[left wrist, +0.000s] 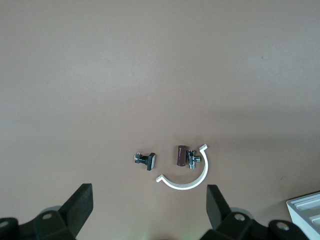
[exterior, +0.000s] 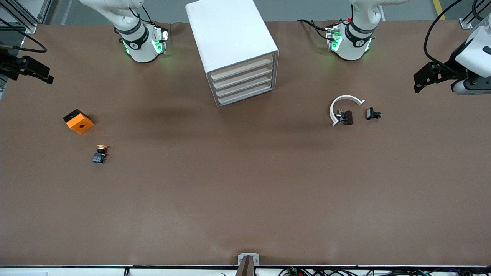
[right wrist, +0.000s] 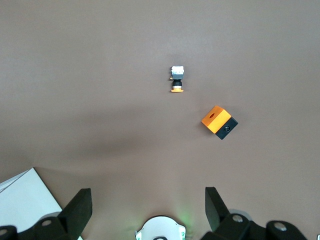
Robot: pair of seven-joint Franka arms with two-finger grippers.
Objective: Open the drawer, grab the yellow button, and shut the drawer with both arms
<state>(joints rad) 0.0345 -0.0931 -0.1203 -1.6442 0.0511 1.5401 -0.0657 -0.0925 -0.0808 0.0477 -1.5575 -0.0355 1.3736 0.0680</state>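
The brown table (exterior: 245,191) carries everything. The white cabinet (exterior: 234,50) stands at the middle of the table's edge where the robot bases are, and all four of its drawers are pushed in; the drawer (exterior: 242,71) fronts face the front camera, turned a little toward the left arm's end.

The left gripper (left wrist: 147,207) hangs in the air over the left arm's end of the table, with its jaws wide open and nothing between them. The right gripper (right wrist: 147,207) hangs over the right arm's end, also with jaws spread wide and empty. Both arms are waiting.

An orange square block (exterior: 78,121) with a centre hole lies near the edge at the right arm's end. A white curved band (exterior: 342,108) with a dark clip (exterior: 346,117) inside its arc lies toward the left arm's end, and a second small black clip (exterior: 373,114) lies just beside it, apart from it.

The button (exterior: 100,153) lies on its side on the open table, not in a drawer, near the orange block and nearer to the front camera than it. In the right wrist view the button (right wrist: 176,80) is well apart from the right gripper's jaws, on the table below them.
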